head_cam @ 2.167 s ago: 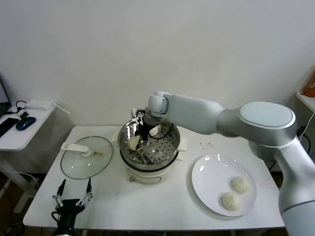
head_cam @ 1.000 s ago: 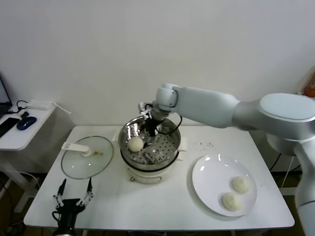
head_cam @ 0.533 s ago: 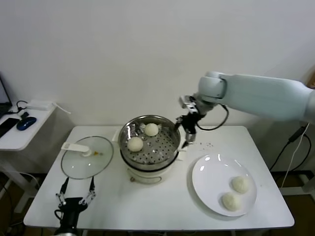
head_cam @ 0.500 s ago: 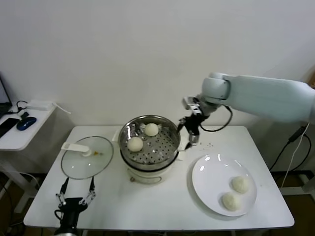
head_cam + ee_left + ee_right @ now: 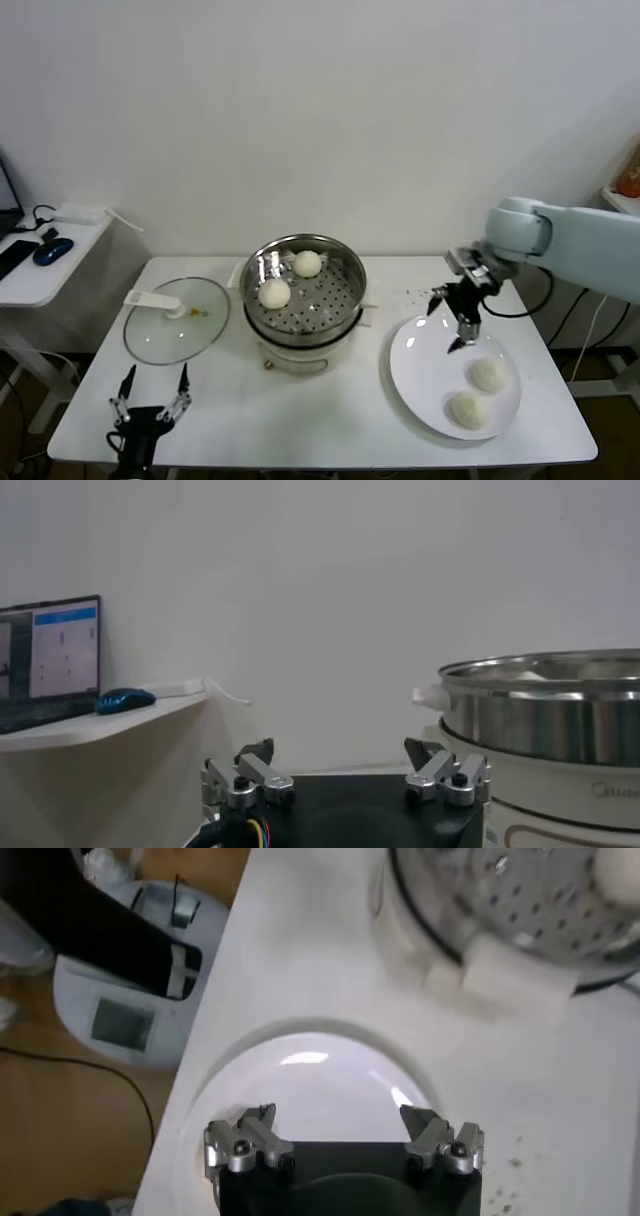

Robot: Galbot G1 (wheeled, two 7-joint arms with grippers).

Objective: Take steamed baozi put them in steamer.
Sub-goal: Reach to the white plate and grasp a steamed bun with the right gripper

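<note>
The shiny steel steamer [image 5: 345, 268] stands on its white pot base at the table's middle and holds two off-white baozi [image 5: 273, 293] [image 5: 307, 263]. Two more baozi [image 5: 489, 375] [image 5: 467, 409] lie on the round white plate [image 5: 420, 370] at the right. My right gripper [image 5: 445, 322] is open and empty, hovering over the plate's far left part, apart from the buns. In the right wrist view the gripper [image 5: 340, 1123] hangs over the bare plate [image 5: 310, 1083], with the steamer [image 5: 520, 908] farther off. My left gripper [image 5: 150, 388] is open and parked at the table's front left.
A flat glass lid with a white handle [image 5: 175, 318] lies left of the steamer. A side table with a blue mouse [image 5: 50, 250] stands at the far left. In the left wrist view the steamer's wall [image 5: 545, 715] is close by.
My right gripper has let a bun go in the steamer, lifted out empty and swung right, down over the plate. The steamer holds two buns now. The left arm has not moved.
</note>
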